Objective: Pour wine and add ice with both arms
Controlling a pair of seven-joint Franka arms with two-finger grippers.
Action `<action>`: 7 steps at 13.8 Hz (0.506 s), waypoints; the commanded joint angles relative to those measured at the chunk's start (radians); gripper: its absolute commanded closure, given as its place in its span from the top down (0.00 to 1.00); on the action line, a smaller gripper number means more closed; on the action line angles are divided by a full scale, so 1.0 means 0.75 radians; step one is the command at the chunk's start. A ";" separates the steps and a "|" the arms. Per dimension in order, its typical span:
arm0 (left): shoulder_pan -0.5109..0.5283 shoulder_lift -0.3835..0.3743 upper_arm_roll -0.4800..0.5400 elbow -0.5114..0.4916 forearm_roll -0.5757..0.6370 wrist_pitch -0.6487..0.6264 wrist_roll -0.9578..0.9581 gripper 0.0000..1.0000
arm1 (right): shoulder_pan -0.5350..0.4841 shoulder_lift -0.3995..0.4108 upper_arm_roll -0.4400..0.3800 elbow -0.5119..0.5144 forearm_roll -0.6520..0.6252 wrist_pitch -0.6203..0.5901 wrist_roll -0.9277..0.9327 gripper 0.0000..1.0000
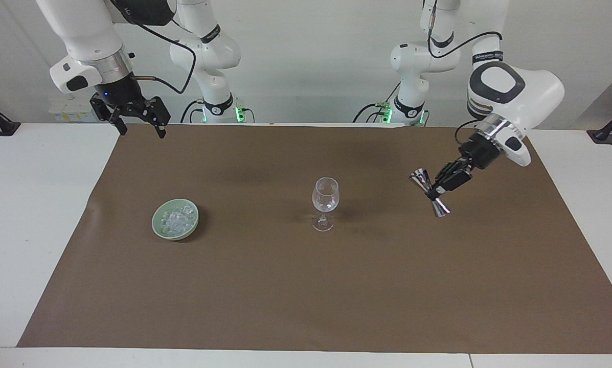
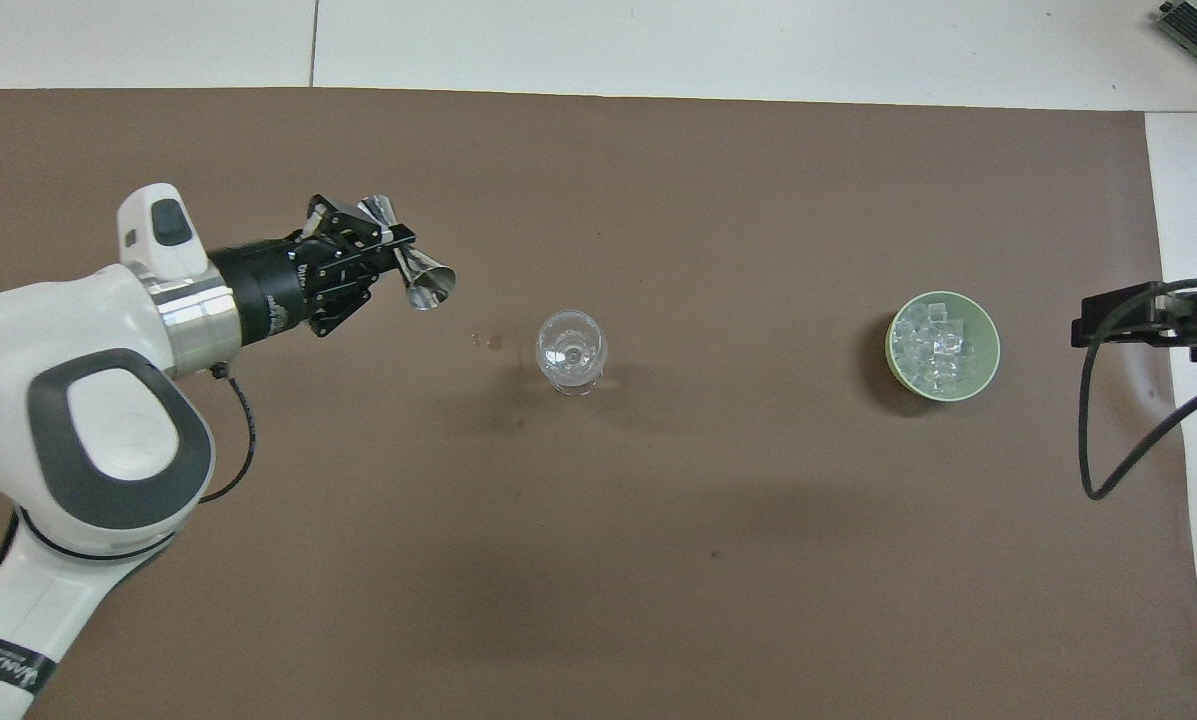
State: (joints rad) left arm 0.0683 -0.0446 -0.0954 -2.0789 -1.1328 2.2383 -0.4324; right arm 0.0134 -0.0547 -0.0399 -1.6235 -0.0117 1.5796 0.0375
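Facing view: left gripper (image 1: 435, 192), fingers clamped on a tilted steel jigger (image 1: 429, 192), hangs over the mat beside the glass (image 1: 325, 197); right gripper (image 1: 138, 120) waits, fingers spread. Overhead view alone reveals the jigger's open mouth and separate cubes of ice (image 2: 938, 343) in the green bowl (image 2: 988, 372), toward the right arm's end of the table (image 2: 658, 40).
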 commanded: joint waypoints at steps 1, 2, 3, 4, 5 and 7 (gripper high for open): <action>0.160 0.006 -0.018 -0.034 -0.087 -0.176 -0.008 0.00 | -0.022 -0.029 0.014 -0.077 0.022 0.043 -0.145 1.00; 0.201 0.020 -0.018 -0.034 -0.091 -0.203 -0.010 0.00 | -0.022 -0.033 0.016 -0.120 0.022 0.102 -0.225 1.00; 0.230 0.033 -0.018 -0.040 -0.091 -0.229 -0.012 0.00 | -0.022 -0.035 0.010 -0.167 0.022 0.155 -0.283 1.00; 0.267 0.049 -0.018 -0.042 -0.091 -0.258 -0.012 0.00 | -0.022 -0.039 0.000 -0.197 0.022 0.186 -0.346 1.00; 0.283 0.055 -0.018 -0.047 -0.095 -0.268 -0.015 0.00 | -0.024 -0.027 -0.004 -0.200 0.022 0.193 -0.438 1.00; 0.324 0.057 -0.018 -0.073 -0.115 -0.291 -0.019 0.00 | -0.024 -0.005 -0.010 -0.247 0.022 0.272 -0.587 1.00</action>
State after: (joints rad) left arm 0.2750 0.0044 -0.0963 -2.1122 -1.1876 2.0511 -0.4341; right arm 0.0102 -0.0525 -0.0487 -1.7567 -0.0117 1.7229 -0.2959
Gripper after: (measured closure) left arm 0.784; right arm 0.000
